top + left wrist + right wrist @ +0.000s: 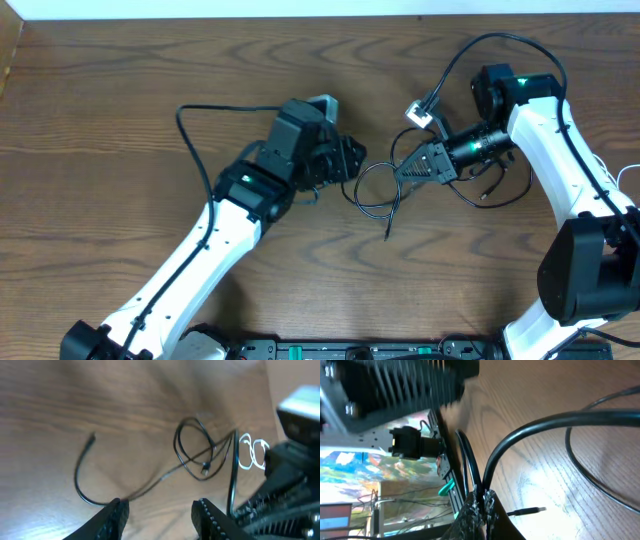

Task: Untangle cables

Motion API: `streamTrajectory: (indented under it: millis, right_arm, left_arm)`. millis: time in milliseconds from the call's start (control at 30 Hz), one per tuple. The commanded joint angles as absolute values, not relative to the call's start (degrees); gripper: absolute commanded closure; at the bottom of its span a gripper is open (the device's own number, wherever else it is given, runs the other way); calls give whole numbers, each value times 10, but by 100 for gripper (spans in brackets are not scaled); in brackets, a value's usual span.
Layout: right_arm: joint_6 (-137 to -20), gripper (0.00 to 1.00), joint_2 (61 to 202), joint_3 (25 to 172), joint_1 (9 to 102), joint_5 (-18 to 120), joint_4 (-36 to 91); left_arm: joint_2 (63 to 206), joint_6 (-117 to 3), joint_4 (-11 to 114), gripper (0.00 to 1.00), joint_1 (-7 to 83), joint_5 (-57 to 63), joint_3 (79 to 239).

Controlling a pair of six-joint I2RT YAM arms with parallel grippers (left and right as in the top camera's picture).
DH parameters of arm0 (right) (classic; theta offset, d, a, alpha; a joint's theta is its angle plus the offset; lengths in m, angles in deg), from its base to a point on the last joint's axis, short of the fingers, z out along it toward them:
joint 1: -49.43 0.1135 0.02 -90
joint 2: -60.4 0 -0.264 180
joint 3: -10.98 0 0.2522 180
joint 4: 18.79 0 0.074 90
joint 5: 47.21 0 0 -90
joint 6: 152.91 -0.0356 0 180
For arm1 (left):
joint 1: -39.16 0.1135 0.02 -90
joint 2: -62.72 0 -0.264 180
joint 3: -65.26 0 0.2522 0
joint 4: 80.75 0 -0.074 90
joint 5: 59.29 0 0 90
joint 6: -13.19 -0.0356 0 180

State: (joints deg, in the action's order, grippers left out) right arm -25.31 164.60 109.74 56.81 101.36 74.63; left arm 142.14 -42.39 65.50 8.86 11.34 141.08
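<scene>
A thin black cable (372, 192) hangs in small loops above the wooden table between my two grippers, one plug end trailing toward the front (388, 236). In the left wrist view its loops (192, 452) lie ahead of the jaws and a long tail curves left to a plug (92, 438). Small white cable loops (252, 453) show beside the right gripper. My left gripper (352, 160) (161, 512) is open and empty, just left of the loops. My right gripper (400, 170) (483, 500) is shut on the black cable; a plug end (530, 510) hangs beside it.
Another thin black cable (495, 190) loops under the right arm. A wrist camera sits behind the right gripper. The thick black arm cable (205, 110) arcs behind the left arm. The table's far edge (320, 18) runs along the back.
</scene>
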Motion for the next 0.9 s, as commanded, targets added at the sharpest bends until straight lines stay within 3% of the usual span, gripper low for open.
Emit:
streamTrajectory:
  millis: [0, 300, 800, 867]
  right_arm:
    - [-229, 99, 1646, 1097, 571, 1028, 749]
    - [-230, 99, 1646, 1097, 571, 1034, 749]
    - [-194, 99, 1646, 1097, 655, 1034, 783]
    - [-195, 99, 1646, 1097, 661, 1034, 783]
  left_arm:
    - [1426, -436, 670, 53, 106, 70, 1412]
    - [1426, -505, 674, 54, 106, -125, 1411]
    - [1494, -528, 692, 54, 106, -121, 1411]
    - [1509, -528, 698, 59, 106, -121, 1411]
